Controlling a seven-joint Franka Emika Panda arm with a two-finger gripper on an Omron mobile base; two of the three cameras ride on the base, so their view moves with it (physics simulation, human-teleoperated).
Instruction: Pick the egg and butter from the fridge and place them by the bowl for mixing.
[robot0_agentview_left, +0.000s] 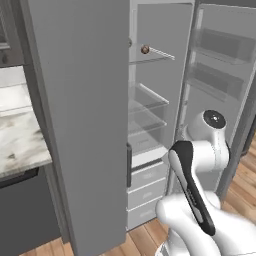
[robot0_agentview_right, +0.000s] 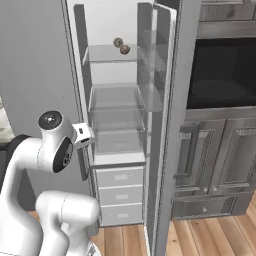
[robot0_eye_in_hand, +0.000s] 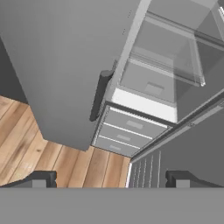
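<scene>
The two-finger claw (robot0_eye_in_hand: 111, 178) stands spread wide and holds nothing; its dark fingertips (robot0_eye_in_hand: 41, 178) frame wooden floor and the foot of the tall grey fridge (robot0_agentview_left: 80, 125). The fridge's right door (robot0_agentview_right: 167, 125) is swung open, presumably to give access to the shelves. The small reddish-brown egg (robot0_agentview_left: 145, 49) rests on the upper clear glass shelf (robot0_agentview_right: 107, 54), well above and ahead of the claw. The white drawers (robot0_eye_in_hand: 127, 129) lie directly ahead of the claw. The butter cannot be made out. The claw appears posed low, so it must rise to reach the egg.

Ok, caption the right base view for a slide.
Open fridge, egg on its top glass shelf, robot arm waiting below.
</scene>
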